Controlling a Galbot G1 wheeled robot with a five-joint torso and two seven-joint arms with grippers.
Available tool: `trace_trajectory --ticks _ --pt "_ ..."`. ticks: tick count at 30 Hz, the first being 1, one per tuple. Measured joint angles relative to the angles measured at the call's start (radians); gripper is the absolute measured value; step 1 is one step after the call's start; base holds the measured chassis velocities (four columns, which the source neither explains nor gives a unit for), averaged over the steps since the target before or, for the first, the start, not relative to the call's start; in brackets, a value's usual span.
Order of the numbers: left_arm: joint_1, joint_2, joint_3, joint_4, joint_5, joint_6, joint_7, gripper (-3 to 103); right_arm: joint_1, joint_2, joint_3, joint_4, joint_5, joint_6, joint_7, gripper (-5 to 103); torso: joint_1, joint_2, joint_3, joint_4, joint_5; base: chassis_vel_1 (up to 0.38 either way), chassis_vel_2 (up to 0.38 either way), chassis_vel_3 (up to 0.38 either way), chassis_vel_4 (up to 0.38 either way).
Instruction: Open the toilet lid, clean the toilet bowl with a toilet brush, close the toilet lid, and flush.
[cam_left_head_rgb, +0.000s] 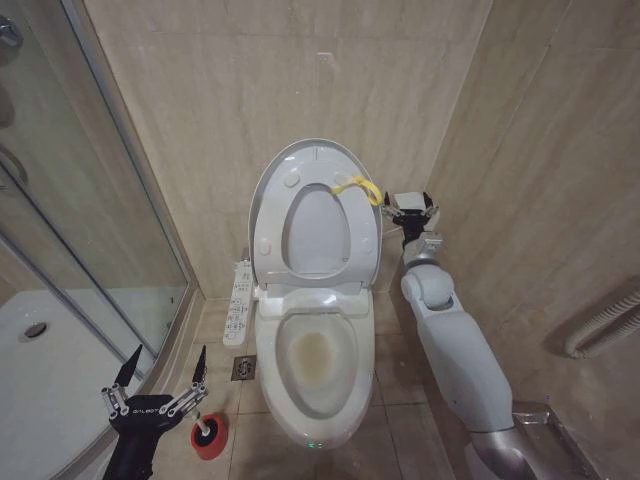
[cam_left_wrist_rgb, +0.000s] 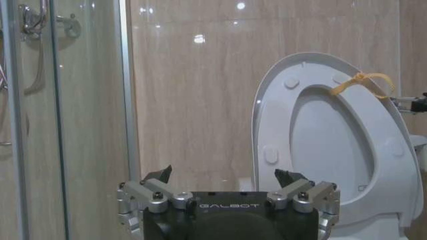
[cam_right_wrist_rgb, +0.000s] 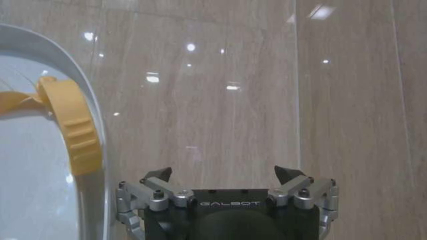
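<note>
Beige stone-look wall tiles (cam_left_head_rgb: 230, 90) with faint veining cover the back wall and the wall on the right, and small bright light reflections (cam_right_wrist_rgb: 191, 47) glint on their glossy faces. On the left a curved glass shower screen (cam_left_head_rgb: 90, 190) in a pale metal frame closes off a white shower tray (cam_left_head_rgb: 50, 370) with a round drain (cam_left_head_rgb: 36, 329), and chrome shower fittings (cam_left_wrist_rgb: 30, 22) show through the glass. The floor (cam_left_head_rgb: 395, 385) is laid in the same beige tile, with a small square floor drain (cam_left_head_rgb: 243, 368) near the screen's lower frame and a ribbed grey hose (cam_left_head_rgb: 605, 325) against the right wall.
</note>
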Motion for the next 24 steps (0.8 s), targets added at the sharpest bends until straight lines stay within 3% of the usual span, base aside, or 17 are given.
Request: trace_trajectory --ticks 7,15,24 --pt "0.000 0.000 0.000 0.000 0.000 0.000 0.000 100 0.064 0.021 -0.012 -0.077 -0.058 0.000 0.002 100 0.000 0.000 0.000 0.0002 0.0001 0.000 0.000 0.000 0.000" --pt "0.000 0.000 0.000 0.000 0.000 0.000 0.000 100 0.122 0.029 -0.057 -0.162 -0.094 0.055 0.017 100 0.000 0.000 0.000 -0.0002 0.0002 0.000 0.000 0.000 0.000" --pt "0.000 0.000 0.000 0.000 0.000 0.000 0.000 100 0.064 -0.030 -0.112 -0.020 0.021 -0.072 0.017 100 0.000 0.000 0.000 0.0008 0.0000 0.000 0.000 0.000 0.000"
